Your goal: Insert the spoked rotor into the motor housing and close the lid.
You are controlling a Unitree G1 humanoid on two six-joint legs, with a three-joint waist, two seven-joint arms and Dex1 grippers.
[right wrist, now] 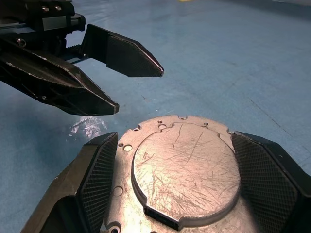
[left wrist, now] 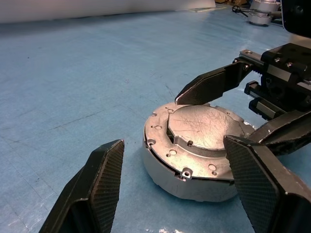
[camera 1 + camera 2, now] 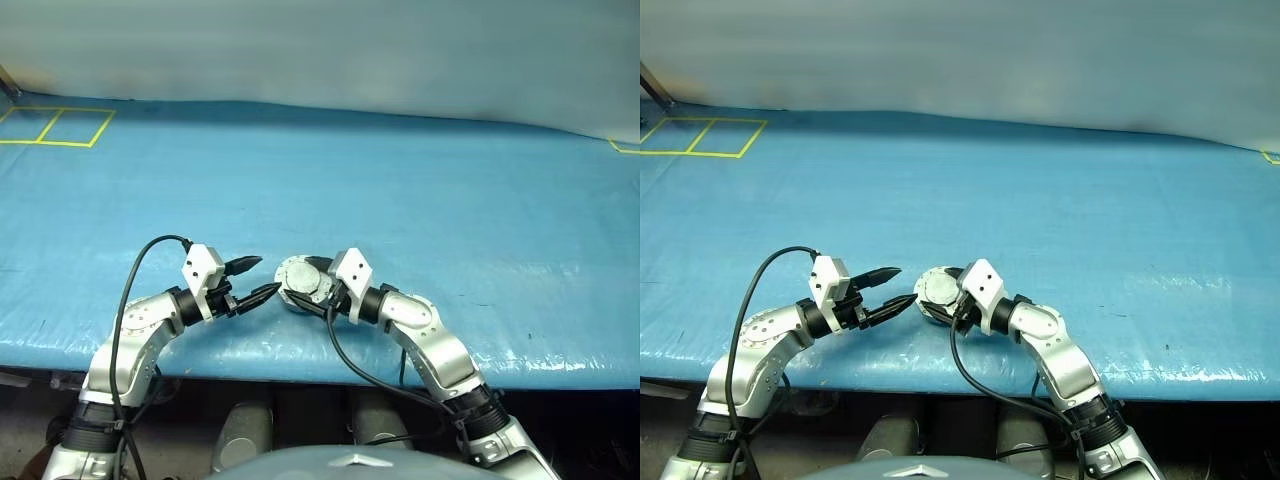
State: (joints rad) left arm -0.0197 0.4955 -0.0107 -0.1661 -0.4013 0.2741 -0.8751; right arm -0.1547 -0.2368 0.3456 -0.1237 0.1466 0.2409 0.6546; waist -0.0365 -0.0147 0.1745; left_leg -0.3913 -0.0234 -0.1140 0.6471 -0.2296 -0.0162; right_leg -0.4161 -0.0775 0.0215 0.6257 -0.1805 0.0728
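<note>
The motor housing (image 3: 300, 282) is a round silver cup lying on the blue mat near the front edge. Its lid (image 2: 206, 126), a scratched grey disc, lies flat and closed on top. The spoked rotor is hidden. My right gripper (image 1: 176, 141) is open, with one finger on each side of the housing. In the left wrist view one of its black fingers (image 2: 209, 85) reaches along the housing's far rim. My left gripper (image 3: 268, 275) is open too, pointing at the housing from its left, tips a short way off with nothing between them.
The blue mat (image 3: 420, 200) covers the whole table up to a pale wall at the back. Yellow tape squares (image 3: 60, 125) mark the far left corner, and a yellow mark (image 3: 625, 147) sits at the far right. The table's front edge (image 3: 300, 365) runs just under both arms.
</note>
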